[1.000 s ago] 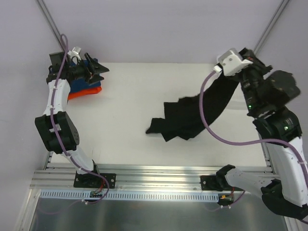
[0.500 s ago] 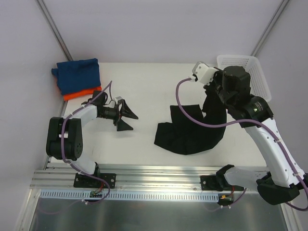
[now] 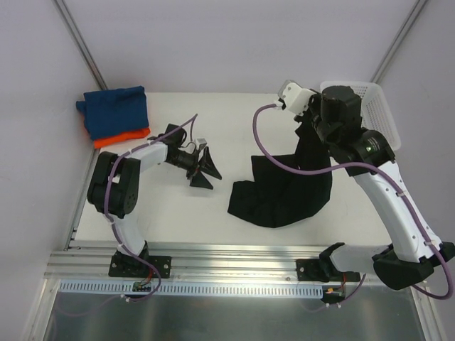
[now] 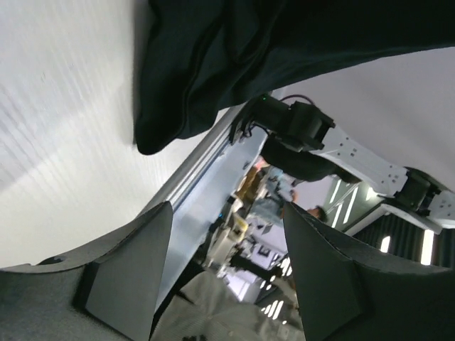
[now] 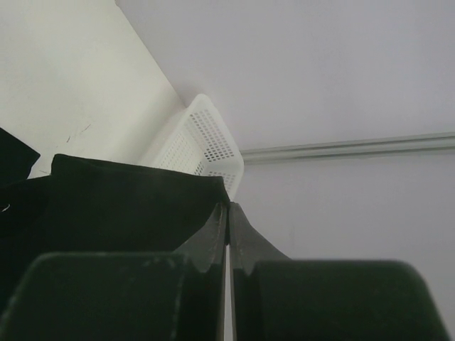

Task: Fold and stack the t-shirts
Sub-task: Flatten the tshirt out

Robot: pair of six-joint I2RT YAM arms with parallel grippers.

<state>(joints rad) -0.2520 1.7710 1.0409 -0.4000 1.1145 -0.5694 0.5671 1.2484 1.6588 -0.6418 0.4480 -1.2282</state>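
As the black shirt [image 3: 284,195] hangs half-lifted (hem pooled on table [image 3: 213,117]):
right gripper [image 5: 227,213]: clamped on its top edge
left gripper [image 4: 225,227]: left of it, jaws wide apart

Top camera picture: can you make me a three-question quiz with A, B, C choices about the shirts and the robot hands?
1. Where does the blue t-shirt lie on the orange t-shirt?
A. far left corner of the table
B. middle of the table
C. near edge, by the arm bases

2. What colour is the shirt held by the right gripper?
A. orange
B. black
C. blue

3. How is the left gripper?
A. shut on a shirt
B. open, holding nothing
C. shut, empty

Answers:
1 A, the little stack sits in the far left corner.
2 B, the black t-shirt hangs from its closed fingers.
3 B, its fingers stand apart with nothing between them.
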